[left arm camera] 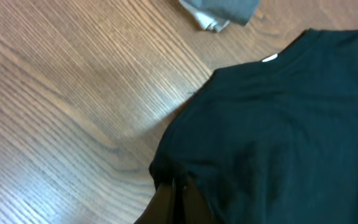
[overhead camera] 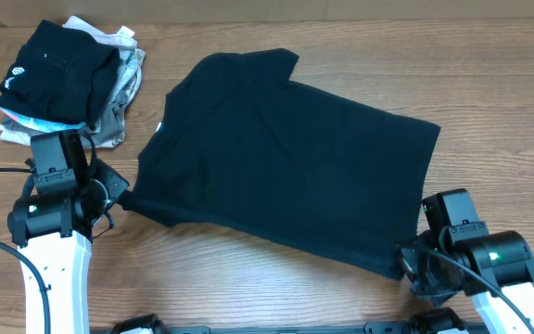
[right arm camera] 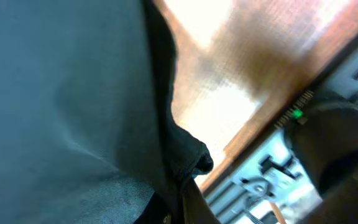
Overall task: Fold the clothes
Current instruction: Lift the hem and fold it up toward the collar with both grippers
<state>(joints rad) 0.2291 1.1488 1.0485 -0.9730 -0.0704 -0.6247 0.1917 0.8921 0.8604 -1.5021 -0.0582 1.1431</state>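
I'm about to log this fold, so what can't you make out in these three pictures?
Left gripper: left wrist view, cut off by the bottom edge, dark against the black shirt.
Right gripper: right wrist view, blurred, cut off below.
Neck tag: too small to read.
Folded grey and white garments: overhead, mostly hidden under the folded black garment.

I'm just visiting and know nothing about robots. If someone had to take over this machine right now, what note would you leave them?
Left end effector: shut on the black shirt at its near left corner.
Right end effector: shut on its near right corner.
The shirt lies spread on the table, white neck tag toward the left; the folded pile sits at far left.
Done: both corners gripped.
Left: every fold; none shows yet.
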